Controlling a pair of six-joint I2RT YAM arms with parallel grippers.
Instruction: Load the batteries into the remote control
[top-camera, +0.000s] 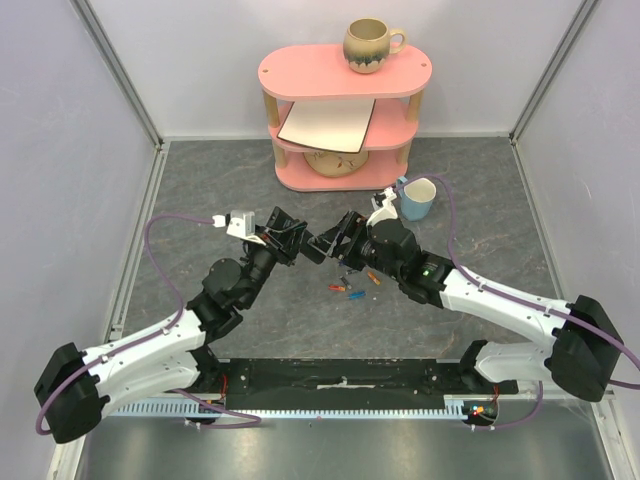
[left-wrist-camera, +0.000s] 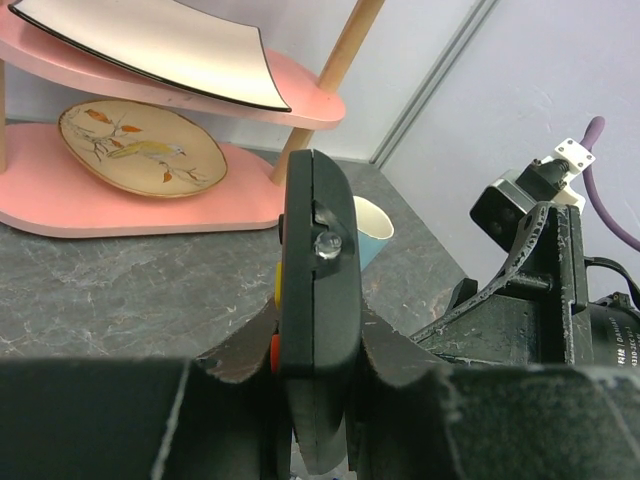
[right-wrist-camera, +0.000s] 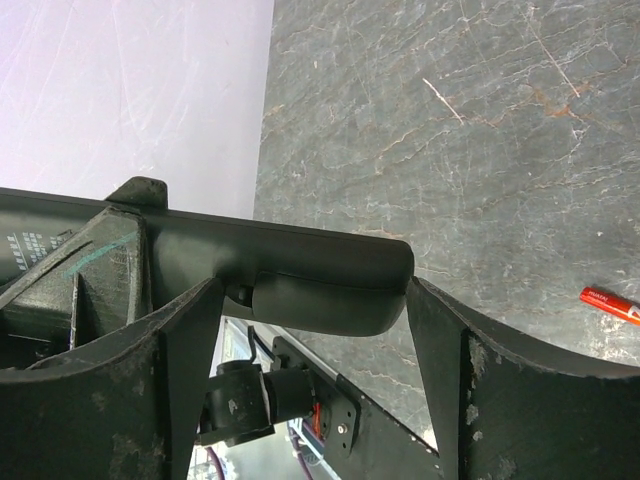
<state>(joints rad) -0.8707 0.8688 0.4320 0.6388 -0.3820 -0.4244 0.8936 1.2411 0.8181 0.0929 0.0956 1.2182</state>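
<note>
Remote hangs edge-on above the bench, clamped in the left fingers; right fingers spread wide around its end, seemingly not gripping. Batteries lie below.

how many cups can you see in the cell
2: a brown mug on top of the pink shelf, and a light blue cup on the table just right of the shelf's base.

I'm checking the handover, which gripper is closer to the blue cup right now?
Right. The right gripper hovers to the left of the blue cup, jaws open around the remote's end. The left gripper, shut on the remote, is farther left.
</note>
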